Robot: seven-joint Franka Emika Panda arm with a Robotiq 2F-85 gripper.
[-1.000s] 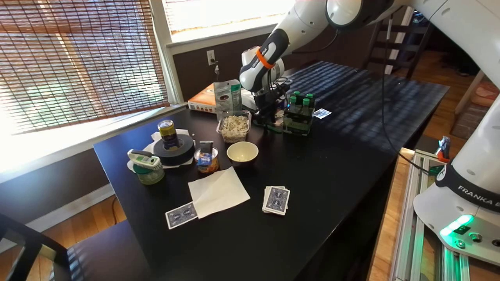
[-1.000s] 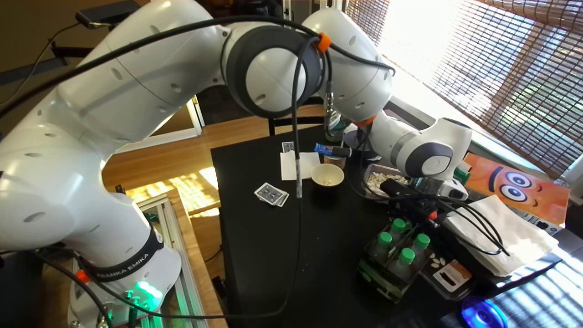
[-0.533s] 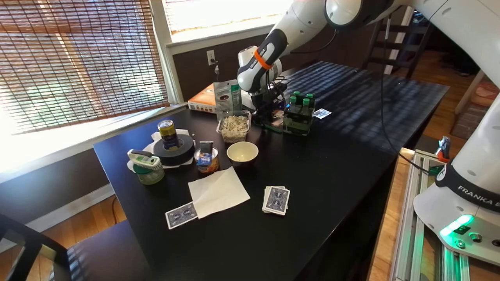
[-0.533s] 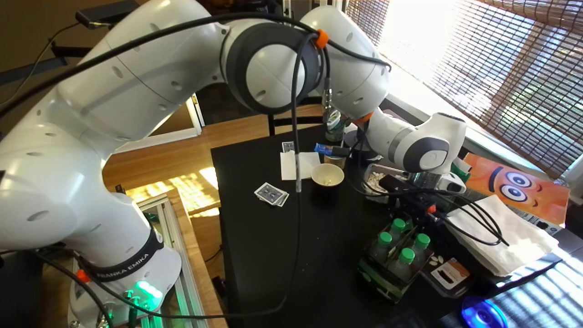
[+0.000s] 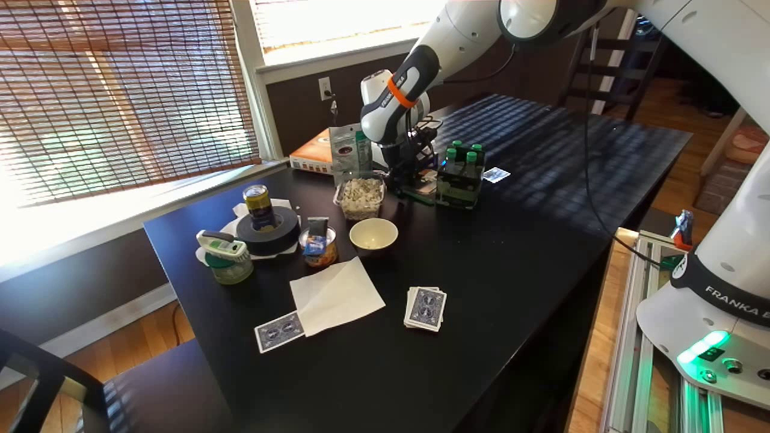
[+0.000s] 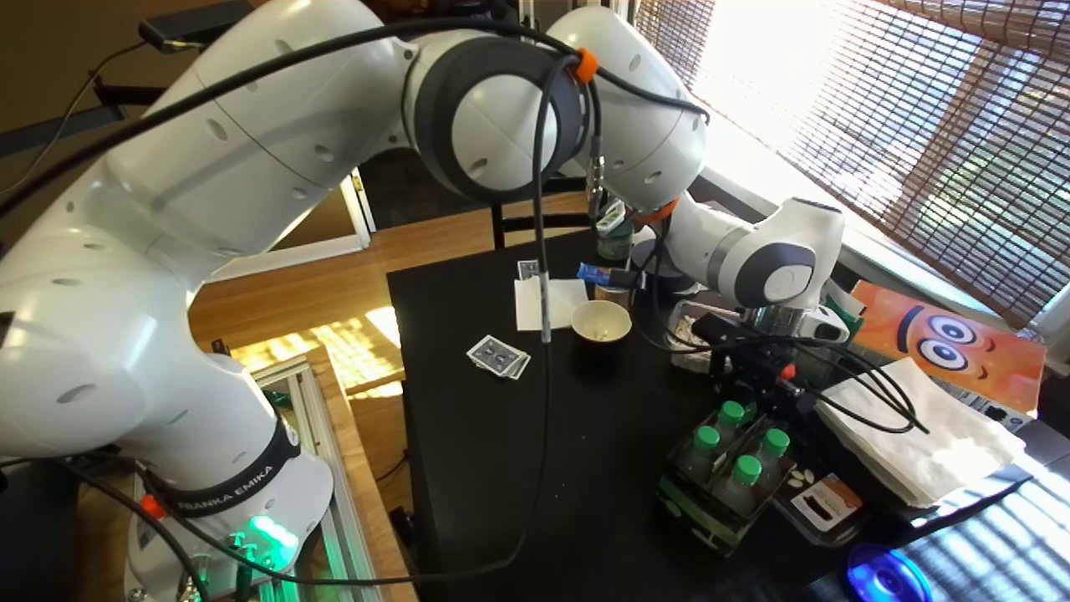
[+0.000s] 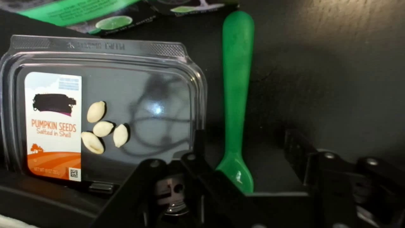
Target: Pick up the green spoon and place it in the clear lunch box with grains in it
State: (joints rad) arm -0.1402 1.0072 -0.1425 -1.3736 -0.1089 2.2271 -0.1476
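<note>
One green spoon (image 7: 235,85), flat on the dark table (image 7: 332,79), just beside the labelled clear lid (image 7: 120,85), with its handle towards the bottle carton (image 7: 95,12). Look at the gripper (image 7: 245,139), spread wide on either side of the spoon's neck, holding nothing! Probably plastic, going by that sheen: light, stiff, hard to break, maybe slippery. Pinch across the slim handle just above the scoop, low and square, against any swivel. Trickier: the scoop's end, part-covered by the gripper in the wrist view; no telling the height above the table. Over in an exterior view, the clear lunch box (image 5: 362,214) of grains (image 5: 364,190), beside a dark tangle of gripper.
</note>
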